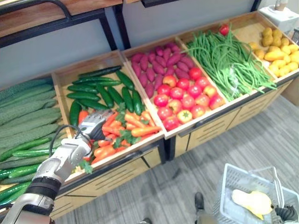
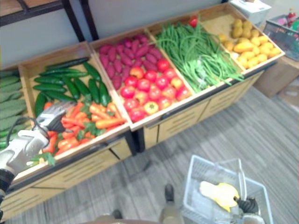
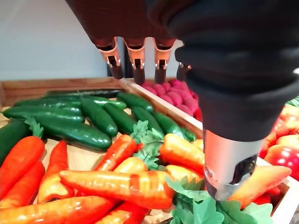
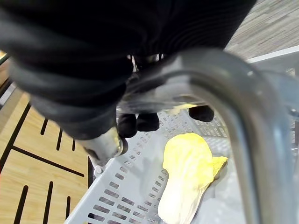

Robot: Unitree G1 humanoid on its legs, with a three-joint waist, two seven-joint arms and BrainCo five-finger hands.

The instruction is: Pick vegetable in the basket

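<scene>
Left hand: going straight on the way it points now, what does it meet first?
Probably the carrots: the left hand hangs open over their pile, fingers aimed across it. If it clears them, the cucumbers behind come next; depth is unclear.

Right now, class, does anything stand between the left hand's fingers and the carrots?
Nothing visible does: the left hand hangs open above the carrots, with only their green leaves among them.
</scene>
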